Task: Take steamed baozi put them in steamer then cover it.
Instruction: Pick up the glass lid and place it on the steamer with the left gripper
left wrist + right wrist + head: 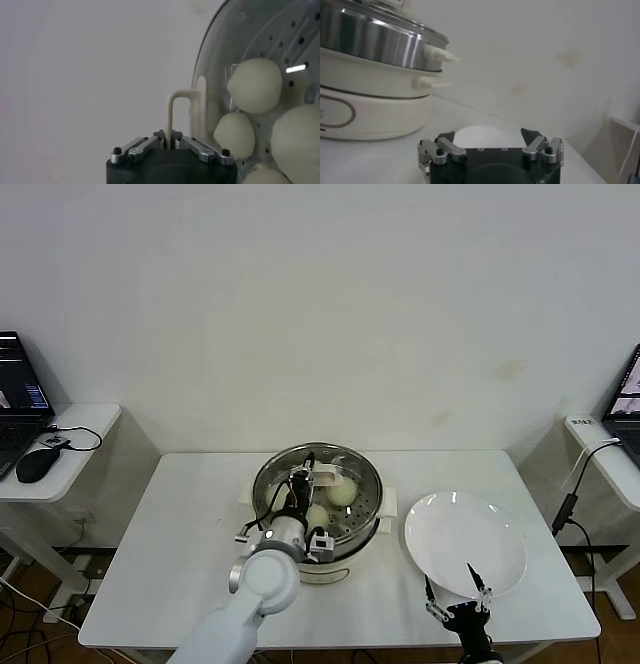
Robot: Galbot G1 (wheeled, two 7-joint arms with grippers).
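Note:
The steamer (372,486) stands mid-table, a shiny steel pot on a cream base, also seen in the right wrist view (375,45). Steamed baozi (342,493) lie on its perforated tray; four show through the glass in the left wrist view (255,85). The cover (200,65), clear glass with a metal rim, is over the pot; I cannot tell whether it rests on the rim. My left gripper (308,477) (170,141) is shut on the cover's cream handle (172,105). My right gripper (457,592) (492,134) is open and holds nothing, low near the table's front edge.
A flat white plate (465,542) (470,132) lies right of the steamer, just beyond the right gripper. Side tables with a laptop (18,399) and mouse (35,466) at left and another laptop (628,399) with cables at right flank the table.

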